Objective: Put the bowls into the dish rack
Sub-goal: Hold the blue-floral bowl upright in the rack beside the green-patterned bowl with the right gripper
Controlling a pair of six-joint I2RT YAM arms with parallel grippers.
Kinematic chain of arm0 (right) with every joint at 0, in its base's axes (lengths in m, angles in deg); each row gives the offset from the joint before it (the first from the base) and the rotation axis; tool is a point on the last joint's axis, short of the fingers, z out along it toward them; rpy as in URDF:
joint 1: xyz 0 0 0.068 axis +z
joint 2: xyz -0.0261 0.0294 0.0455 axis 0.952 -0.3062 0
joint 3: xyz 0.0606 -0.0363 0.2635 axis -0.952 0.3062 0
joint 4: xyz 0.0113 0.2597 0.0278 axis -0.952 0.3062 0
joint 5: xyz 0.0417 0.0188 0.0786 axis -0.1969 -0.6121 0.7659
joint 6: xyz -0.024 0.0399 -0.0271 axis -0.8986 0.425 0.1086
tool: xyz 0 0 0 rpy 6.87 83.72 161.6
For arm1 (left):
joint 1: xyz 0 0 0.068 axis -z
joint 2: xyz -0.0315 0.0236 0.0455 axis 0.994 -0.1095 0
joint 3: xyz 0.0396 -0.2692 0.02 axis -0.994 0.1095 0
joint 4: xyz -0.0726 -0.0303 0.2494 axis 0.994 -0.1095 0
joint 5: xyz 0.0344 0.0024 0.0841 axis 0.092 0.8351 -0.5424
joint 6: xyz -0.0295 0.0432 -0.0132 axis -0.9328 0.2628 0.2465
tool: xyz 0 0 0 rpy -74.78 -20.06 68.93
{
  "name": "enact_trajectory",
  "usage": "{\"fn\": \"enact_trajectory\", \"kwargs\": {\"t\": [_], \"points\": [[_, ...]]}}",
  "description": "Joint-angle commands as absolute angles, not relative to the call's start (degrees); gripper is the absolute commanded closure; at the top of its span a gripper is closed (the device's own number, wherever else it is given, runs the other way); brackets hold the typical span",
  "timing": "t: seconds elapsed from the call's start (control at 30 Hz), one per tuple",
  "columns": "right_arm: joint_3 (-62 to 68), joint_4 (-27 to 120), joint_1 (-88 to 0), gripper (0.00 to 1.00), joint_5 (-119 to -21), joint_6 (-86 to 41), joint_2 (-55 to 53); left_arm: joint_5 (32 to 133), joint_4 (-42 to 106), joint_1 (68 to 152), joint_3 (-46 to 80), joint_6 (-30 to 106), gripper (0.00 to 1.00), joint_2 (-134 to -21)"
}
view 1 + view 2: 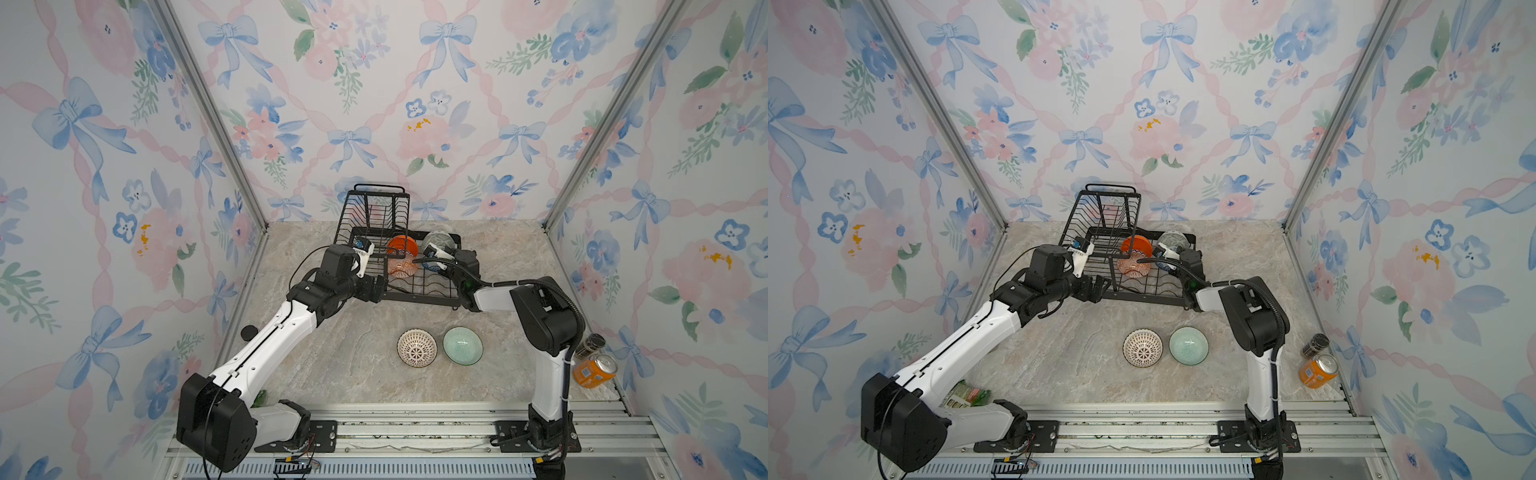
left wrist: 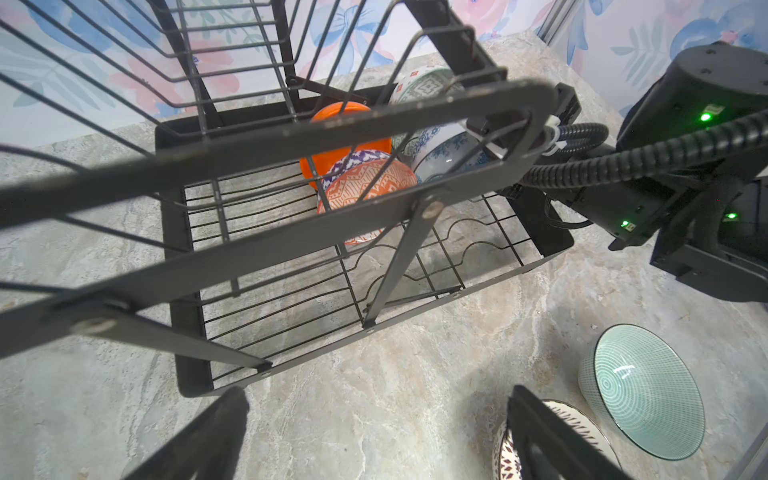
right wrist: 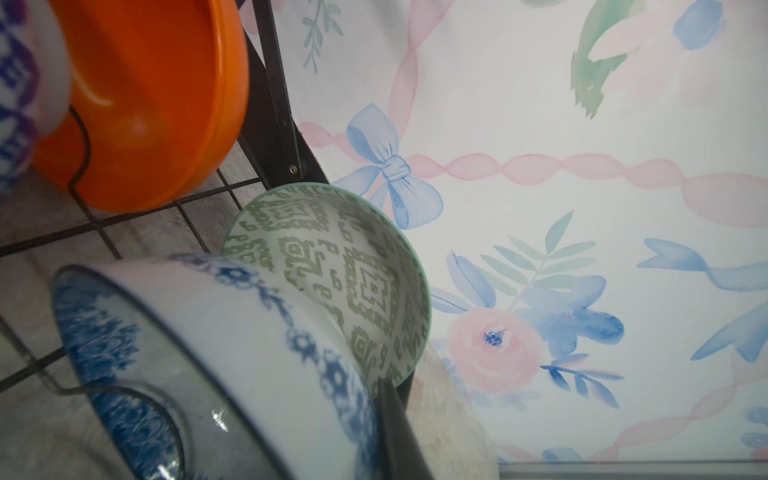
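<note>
Dish rack: you find the black wire dish rack (image 1: 419,298) at the back middle of the table (image 1: 332,365), its raised basket (image 1: 374,208) over the left part of the lower tray.
Bowls in the rack: you have four in the lower tray, all tipped on edge. The plain orange bowl (image 1: 402,245) stands behind the orange-white patterned bowl (image 1: 401,268), and the two touch. To their right the grey-green patterned bowl (image 3: 353,270) sits at the back right corner, with the blue-white floral bowl (image 3: 232,332) in front of it.
Bowls on the table: the white lattice bowl (image 1: 417,348) and the mint green bowl (image 1: 462,345) sit upright side by side, just apart, well in front of the rack.
Left gripper: your left gripper (image 2: 376,392) has its jaws spread wide and holds nothing. It hangs over the table just outside the tray's front left corner.
Right gripper: your right gripper (image 1: 433,262) reaches into the tray's right part at the floral bowl. In the right wrist view one dark finger (image 3: 392,419) shows beside that bowl's outer wall, well away from the rim. The other finger is hidden, so you cannot tell whether the bowl is gripped.
</note>
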State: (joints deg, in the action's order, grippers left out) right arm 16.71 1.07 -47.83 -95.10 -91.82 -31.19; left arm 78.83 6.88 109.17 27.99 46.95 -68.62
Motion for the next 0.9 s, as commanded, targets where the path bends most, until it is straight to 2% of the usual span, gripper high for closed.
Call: {"fn": "enact_trajectory", "kwargs": {"t": [0.0,0.2,0.3,0.4,0.47,0.7,0.8,0.87], "points": [[17.4,2.1,-46.8,0.82,-94.9,-90.9,-28.6,80.0,7.5,108.8,28.8,46.1,0.02,-68.3],[17.2,3.2,-46.5,0.76,-94.9,-90.9,-28.3,80.1,7.6,108.8,29.0,46.1,0.02,-68.0],[16.9,3.7,-46.4,0.7,-94.9,-90.9,-28.0,80.1,7.6,108.8,29.0,46.1,0.02,-67.7],[16.2,6.8,-46.4,0.52,-93.5,-90.4,-27.2,80.1,7.6,108.8,29.0,46.1,0.02,-67.6],[15.9,9.2,-46.5,0.25,-92.1,-89.1,-26.2,80.2,7.6,108.8,29.1,46.1,0.02,-67.5],[16.5,10.3,-46.5,0.11,-92.3,-88.3,-24.9,80.1,7.9,108.8,29.8,45.9,0.02,-66.5],[17.7,7.9,-46.4,0.02,-93.7,-88.0,-24.4,80.1,8.0,108.8,30.1,45.9,0.02,-66.3],[18.4,7.0,-46.2,0.03,-94.6,-87.5,-23.7,80.2,8.1,108.8,30.2,45.9,0.02,-66.3]]}}
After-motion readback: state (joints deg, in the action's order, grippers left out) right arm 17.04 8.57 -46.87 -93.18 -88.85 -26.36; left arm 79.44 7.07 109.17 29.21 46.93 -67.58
